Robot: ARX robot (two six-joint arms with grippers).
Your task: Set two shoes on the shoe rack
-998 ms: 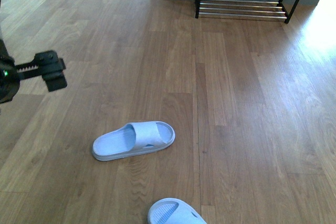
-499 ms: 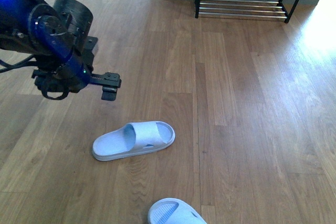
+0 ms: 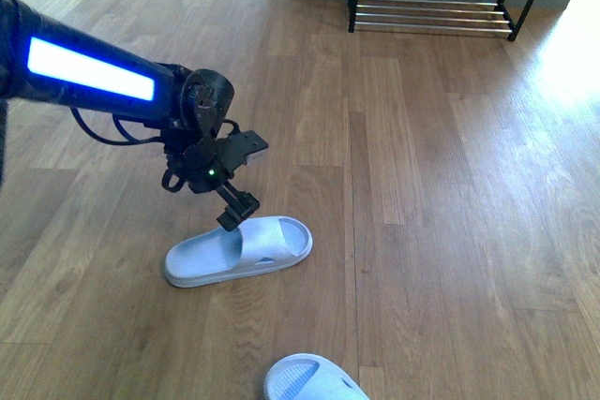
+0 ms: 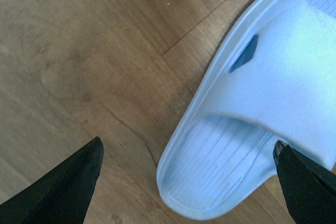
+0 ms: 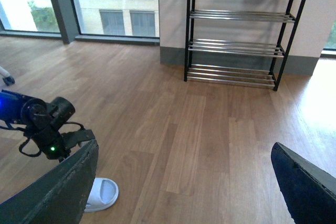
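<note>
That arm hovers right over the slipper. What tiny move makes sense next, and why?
Probably lower the left pincer a little onto the sandal. Its open, empty fingers hover just above: one over floor, one over the sandal, so its rim lies between them.

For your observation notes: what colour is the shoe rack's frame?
The rack frame is black, clearest in the right wrist view.

Pale slide [image 3: 267, 243] sole-down mid-floor, second slide [image 3: 309, 379] nearer, chrome-barred rack [image 3: 431, 16] beyond.
</note>
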